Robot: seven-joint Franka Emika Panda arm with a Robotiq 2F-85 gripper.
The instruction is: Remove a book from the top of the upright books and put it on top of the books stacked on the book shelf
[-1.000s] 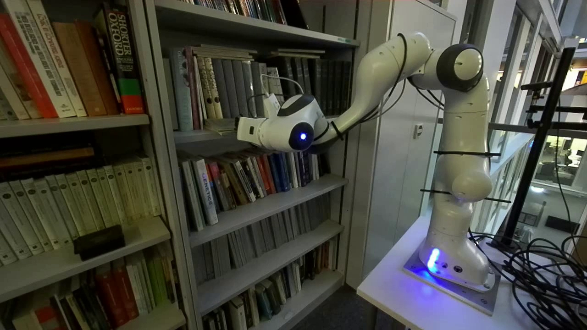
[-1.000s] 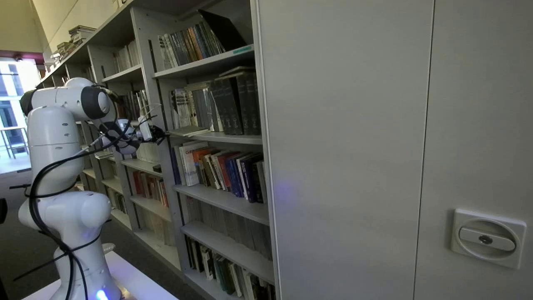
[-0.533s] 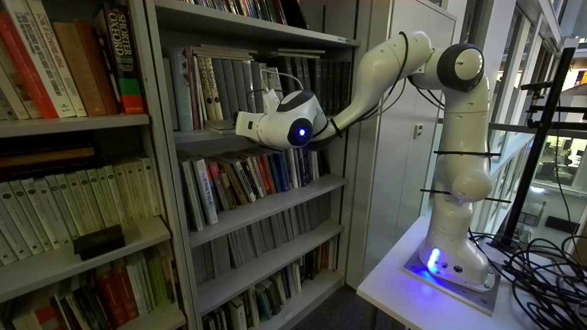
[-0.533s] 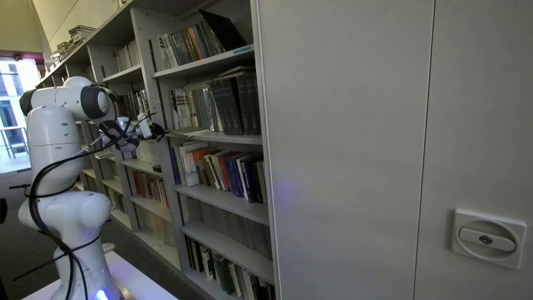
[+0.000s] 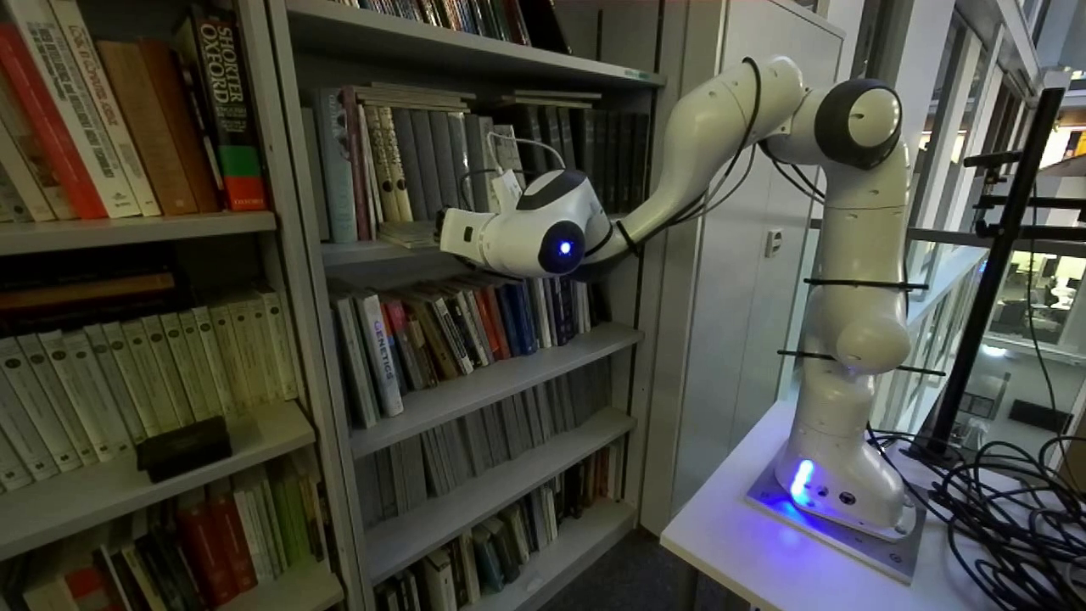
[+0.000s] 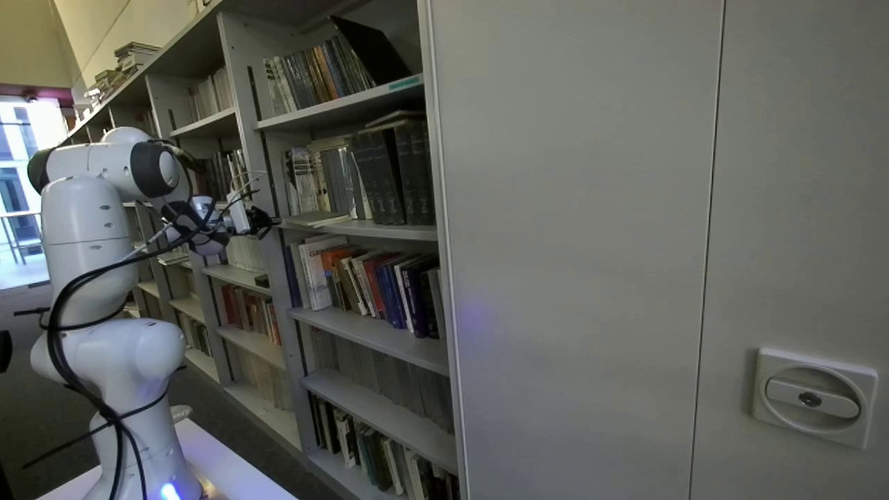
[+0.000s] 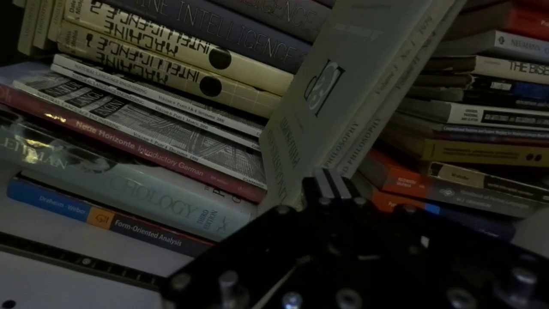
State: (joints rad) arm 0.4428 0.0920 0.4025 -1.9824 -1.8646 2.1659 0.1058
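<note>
The grey book shelf (image 5: 501, 375) shows in both exterior views (image 6: 368, 333). Upright books (image 5: 433, 161) stand on its upper board, with several thin books (image 5: 416, 95) lying flat on top. These flat books also show at the upper left of the turned wrist view (image 7: 36, 25). A small pile of pale Philosophy journals (image 7: 317, 98) lies flat on the board before the upright books, also visible in both exterior views (image 5: 409, 234) (image 6: 316, 219). My gripper (image 7: 332, 183) has its fingertips together, nothing visible between them, close to the pile's edge. I cannot tell whether they touch it.
A lower board holds tilted books, including a Genetics volume (image 5: 382, 355). A shelf upright (image 5: 297, 255) stands left of the gripper. A paler unit with large volumes (image 5: 76, 127) is beyond it. A grey cabinet (image 6: 576, 208) adjoins the shelf. Cables (image 5: 1001, 509) lie on the robot's table.
The hand has risen slightly, then drawn back a little from the shelf. The books look unmoved.
</note>
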